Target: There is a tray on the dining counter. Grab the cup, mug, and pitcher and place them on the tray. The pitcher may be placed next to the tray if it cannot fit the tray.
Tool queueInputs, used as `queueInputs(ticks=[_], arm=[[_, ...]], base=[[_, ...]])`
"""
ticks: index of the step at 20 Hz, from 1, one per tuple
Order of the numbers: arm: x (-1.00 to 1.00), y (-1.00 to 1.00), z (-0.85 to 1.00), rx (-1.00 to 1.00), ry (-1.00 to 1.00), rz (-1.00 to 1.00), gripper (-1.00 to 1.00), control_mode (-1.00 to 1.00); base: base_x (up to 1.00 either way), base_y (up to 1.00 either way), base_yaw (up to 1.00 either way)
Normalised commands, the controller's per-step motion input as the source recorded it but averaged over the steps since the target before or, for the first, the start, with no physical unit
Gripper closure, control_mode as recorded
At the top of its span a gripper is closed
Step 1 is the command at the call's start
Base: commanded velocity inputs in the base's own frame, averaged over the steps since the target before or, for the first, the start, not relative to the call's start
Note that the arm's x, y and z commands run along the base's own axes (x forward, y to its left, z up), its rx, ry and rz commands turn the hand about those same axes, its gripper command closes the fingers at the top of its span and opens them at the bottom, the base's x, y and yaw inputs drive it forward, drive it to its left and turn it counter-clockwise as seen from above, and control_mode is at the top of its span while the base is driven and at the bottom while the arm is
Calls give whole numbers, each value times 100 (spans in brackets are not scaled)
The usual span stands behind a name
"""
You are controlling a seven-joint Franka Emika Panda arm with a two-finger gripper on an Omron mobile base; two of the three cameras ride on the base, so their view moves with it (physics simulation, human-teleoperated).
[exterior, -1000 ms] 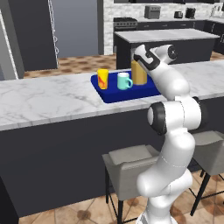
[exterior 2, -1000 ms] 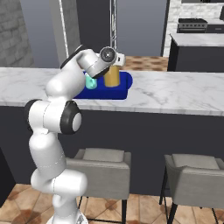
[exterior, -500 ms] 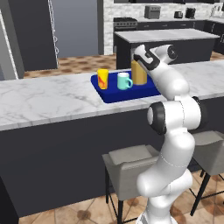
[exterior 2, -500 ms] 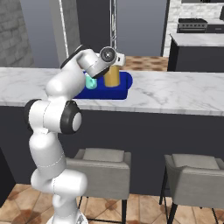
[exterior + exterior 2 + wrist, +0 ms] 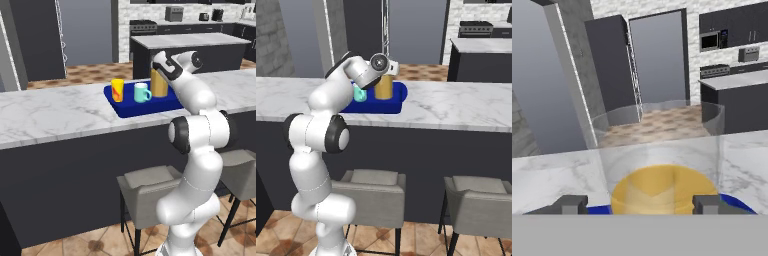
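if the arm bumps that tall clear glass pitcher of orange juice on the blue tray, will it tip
Possibly: the tall clear glass pitcher stands far taller than the teal mug beside it. The juice probably makes it heavy; smooth glass looks slippery and fragile.

No legible text or labels

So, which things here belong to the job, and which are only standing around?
Job: tray, cup, mug, pitcher, all on the dining counter; tool at the pitcher.

Standing around: stools, back island, stove, microwave.
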Motion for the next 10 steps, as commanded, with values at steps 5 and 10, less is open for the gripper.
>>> queueInputs(ticks=[5,10], arm=[[0,0,0,0,0,0,-100,-100],[0,-6,-1,0,0,0,-100,-100]], base=[[0,0,0],[0,0,0]])
